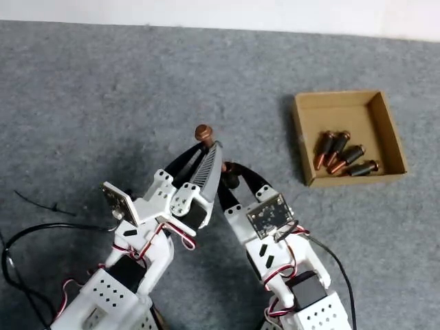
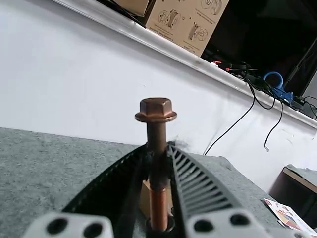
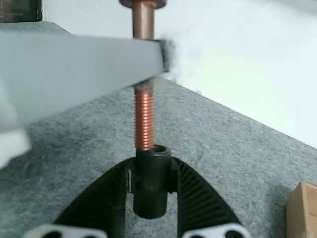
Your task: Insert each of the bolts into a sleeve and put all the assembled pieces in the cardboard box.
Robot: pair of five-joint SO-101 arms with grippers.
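Your left pincer [image 2: 158, 147] clenched the bolt [image 2: 156, 110], its tip at the sleeve [image 3: 150, 198] your right pincer [image 3: 151, 167] grasped.

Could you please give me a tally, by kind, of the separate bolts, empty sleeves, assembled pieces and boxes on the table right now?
Assembled pieces: 4
Bolt, separate: 1
Sleeve, empty: 1
Cardboard box: 1
Total: 7
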